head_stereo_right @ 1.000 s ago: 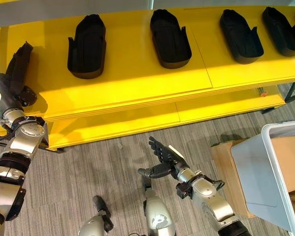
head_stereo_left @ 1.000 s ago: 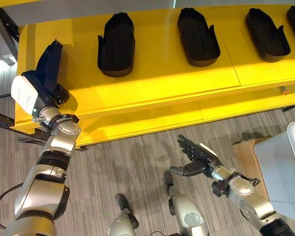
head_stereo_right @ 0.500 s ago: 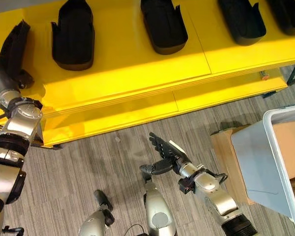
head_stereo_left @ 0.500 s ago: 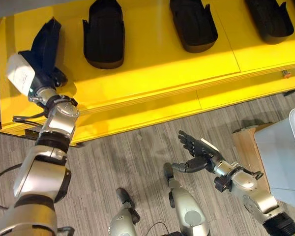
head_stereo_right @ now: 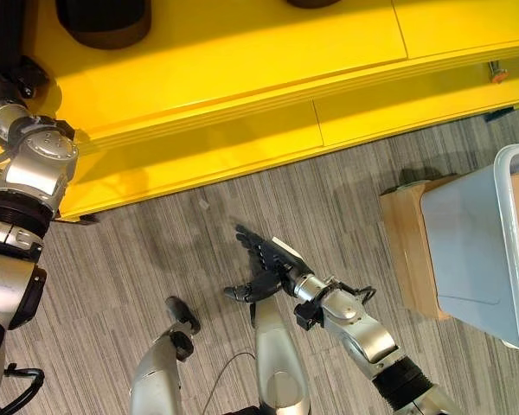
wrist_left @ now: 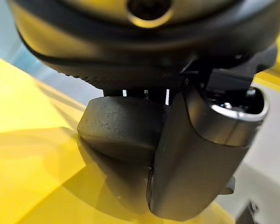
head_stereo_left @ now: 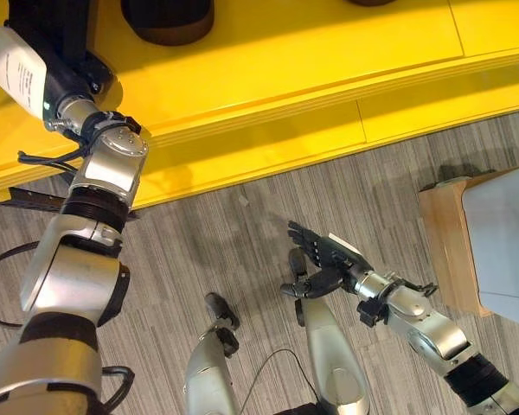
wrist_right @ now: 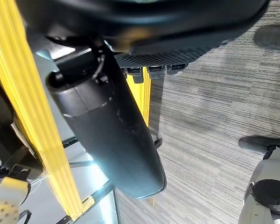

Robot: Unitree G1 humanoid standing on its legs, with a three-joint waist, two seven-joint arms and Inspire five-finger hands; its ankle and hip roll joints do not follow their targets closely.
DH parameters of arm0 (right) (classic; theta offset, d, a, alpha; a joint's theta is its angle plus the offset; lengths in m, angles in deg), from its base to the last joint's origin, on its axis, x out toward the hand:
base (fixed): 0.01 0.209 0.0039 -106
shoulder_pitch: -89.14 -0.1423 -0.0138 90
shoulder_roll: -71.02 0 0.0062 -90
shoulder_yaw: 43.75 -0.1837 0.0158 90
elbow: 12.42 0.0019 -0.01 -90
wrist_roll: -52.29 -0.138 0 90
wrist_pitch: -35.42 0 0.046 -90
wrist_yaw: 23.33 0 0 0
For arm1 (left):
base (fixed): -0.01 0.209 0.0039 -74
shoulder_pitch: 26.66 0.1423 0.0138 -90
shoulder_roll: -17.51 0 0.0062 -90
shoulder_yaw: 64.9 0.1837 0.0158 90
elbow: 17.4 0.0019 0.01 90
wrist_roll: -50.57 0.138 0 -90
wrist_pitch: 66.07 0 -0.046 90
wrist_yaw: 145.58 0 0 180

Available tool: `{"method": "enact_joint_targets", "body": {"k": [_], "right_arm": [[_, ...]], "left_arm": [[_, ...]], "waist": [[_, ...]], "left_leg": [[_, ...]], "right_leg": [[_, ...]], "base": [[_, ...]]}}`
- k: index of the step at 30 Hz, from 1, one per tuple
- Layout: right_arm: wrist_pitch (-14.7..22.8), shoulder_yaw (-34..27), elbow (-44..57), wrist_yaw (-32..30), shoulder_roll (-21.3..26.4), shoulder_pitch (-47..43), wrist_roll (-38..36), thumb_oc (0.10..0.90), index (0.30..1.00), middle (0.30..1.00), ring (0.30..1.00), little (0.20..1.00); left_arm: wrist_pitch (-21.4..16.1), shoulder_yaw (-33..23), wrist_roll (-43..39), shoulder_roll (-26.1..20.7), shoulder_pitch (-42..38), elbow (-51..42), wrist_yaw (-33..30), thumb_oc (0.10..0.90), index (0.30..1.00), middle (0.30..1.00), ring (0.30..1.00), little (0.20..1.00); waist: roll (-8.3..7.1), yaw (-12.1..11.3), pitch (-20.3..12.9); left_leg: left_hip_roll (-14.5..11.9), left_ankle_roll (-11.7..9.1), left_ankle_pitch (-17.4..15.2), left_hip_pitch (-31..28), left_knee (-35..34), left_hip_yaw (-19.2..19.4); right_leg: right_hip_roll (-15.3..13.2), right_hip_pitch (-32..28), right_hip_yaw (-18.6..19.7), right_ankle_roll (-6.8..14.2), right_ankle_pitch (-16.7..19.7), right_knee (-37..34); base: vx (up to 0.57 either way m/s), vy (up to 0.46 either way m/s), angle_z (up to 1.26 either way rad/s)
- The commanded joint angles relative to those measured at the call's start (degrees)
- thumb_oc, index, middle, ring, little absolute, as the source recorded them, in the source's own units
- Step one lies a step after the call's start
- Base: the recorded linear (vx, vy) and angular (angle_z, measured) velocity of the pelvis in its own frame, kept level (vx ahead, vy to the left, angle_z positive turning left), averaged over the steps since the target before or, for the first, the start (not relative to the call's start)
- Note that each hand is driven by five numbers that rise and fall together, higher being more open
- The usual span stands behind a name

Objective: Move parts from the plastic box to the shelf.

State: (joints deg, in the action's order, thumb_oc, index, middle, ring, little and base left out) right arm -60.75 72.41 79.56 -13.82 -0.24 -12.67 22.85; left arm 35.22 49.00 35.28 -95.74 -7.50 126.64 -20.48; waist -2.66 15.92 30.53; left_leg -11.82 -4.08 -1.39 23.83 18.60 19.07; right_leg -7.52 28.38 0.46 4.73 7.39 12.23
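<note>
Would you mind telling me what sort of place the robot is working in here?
Probably a workshop or factory floor: a long yellow shelf holding black parts, a grey plastic box on a cardboard carton, over grey carpet.

Camera tilted down: shelf (head_stereo_left: pixel 268 78) slid up frame, row of black parts went out past top edge; one part's (head_stereo_left: pixel 167 19) base remained, just right of left hand (head_stereo_left: pixel 48 47). That was view shift, not parts moving. Left hand carried part from shelf's front-left edge further in over shelf; in left wrist view thumb (wrist_left: pixel 200 154) lay against part, shelf just beneath. Right hand (head_stereo_left: pixel 324 268), fingers spread, sank a little over floor, box (head_stereo_right: pixel 484 251) well off its right.
</note>
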Motion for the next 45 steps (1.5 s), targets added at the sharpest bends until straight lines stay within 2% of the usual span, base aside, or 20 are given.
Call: {"method": "enact_joint_targets", "body": {"k": [1, 20, 30, 39, 41, 44, 45], "right_arm": [[3.89, -2.73, 5.6, 0.02, 0.45, 0.05, -0.88, 0.9, 1.0, 1.0, 1.0, 1.0], [4.19, -2.15, 4.78, -0.38, 0.9, 1.03, -0.81, 0.9, 1.0, 1.0, 1.0, 1.0], [4.99, -1.85, 4.43, 2.55, 2.03, 2.59, 0.06, 0.9, 1.0, 1.0, 1.0, 1.0], [4.02, -1.88, 5.17, 4.71, 2.89, 4.06, 0.87, 0.9, 1.0, 1.0, 1.0, 1.0], [4.04, -1.8, 4.95, 4.93, 3.05, 4.51, 1.19, 0.9, 1.0, 1.0, 1.0, 1.0], [4.93, -1.6, 5.12, 5.54, 2.82, 5.45, 0.36, 0.9, 1.0, 1.0, 1.0, 1.0], [4.89, -1.58, 5.41, 5.49, 2.68, 5.62, 0.39, 0.9, 1.0, 1.0, 1.0, 1.0]], "left_arm": [[-1.07, -4.38, -2.23, -4.78, -1.27, 2.92, -2.86, 0.4, 0.3, 0.3, 0.3, 0.3], [-1.52, -6.03, -6.67, -7.75, -1.12, 6.34, -3.1, 0.4, 0.3, 0.3, 0.3, 0.3], [-2.14, -5.4, -5.5, -8.95, -1.2, 5.59, 0.11, 0.4, 0.3, 0.3, 0.3, 0.3], [-3.58, -5.21, -5.55, -9.96, -0.35, 5.27, 2.89, 0.4, 0.3, 0.3, 0.3, 0.3], [-4.14, -5.21, -5.8, -10.19, -0.15, 5.19, 3.21, 0.4, 0.3, 0.3, 0.3, 0.3], [-5.05, -4.26, -4.85, -10.71, -0.36, 4.81, 5.08, 0.4, 0.3, 0.3, 0.3, 0.3], [-5.08, -3.83, -4.86, -11.02, -0.56, 4.85, 5.54, 0.4, 0.3, 0.3, 0.3, 0.3]], "waist": [[-1.44, 0.14, -0.73], [-0.76, -0.96, -1.5], [-0.26, -0.91, -2.92], [-0.13, -0.94, -4.29], [-0.17, -1.08, -4.56], [-0.63, -1.7, -5.24], [-0.78, -1.89, -5.53]], "left_leg": [[-0.5, -1.68, 2.05, 1.74, -2.41, -4.2], [0.05, -0.94, 1.61, -0.58, -2.73, -4.03], [0.03, -0.7, 1.25, -2.74, -3.24, -3.61], [-0.18, -0.75, 0.62, -4.56, -3.12, -2.71], [-0.09, -0.65, 0.33, -4.82, -2.85, -2.55], [0.42, 0.56, -1.19, -5.08, -1.01, -1.58], [0.87, 0.42, -2.86, -5.47, -0.29, -2.01]], "right_leg": [[-0.89, -1.1, -1.62, 0.22, -13.21, 9.36], [-1.14, -3.64, -2.99, -0.36, -14.23, 9.63], [-1.31, -5.88, -3.18, -0.21, -14.22, 8.39], [-2.06, -8.2, -3.61, 0.24, -13.93, 6.79], [-2.42, -8.77, -3.63, 0.5, -13.8, 6.47], [-3.95, -10.31, -3.96, 1.53, -13.27, 6.24], [-4.44, -11.13, -3.94, 2.14, -14.31, 6.65]], "base": [[0.0, 0.0, 0.0], [0.01, 0.001, 0.02], [0.03, 0.006, 0.0], [0.05, 0.056, 0.01], [0.08, 0.121, 0.02], [0.12, 0.175, 0.05], [0.13, 0.116, 0.01]]}}
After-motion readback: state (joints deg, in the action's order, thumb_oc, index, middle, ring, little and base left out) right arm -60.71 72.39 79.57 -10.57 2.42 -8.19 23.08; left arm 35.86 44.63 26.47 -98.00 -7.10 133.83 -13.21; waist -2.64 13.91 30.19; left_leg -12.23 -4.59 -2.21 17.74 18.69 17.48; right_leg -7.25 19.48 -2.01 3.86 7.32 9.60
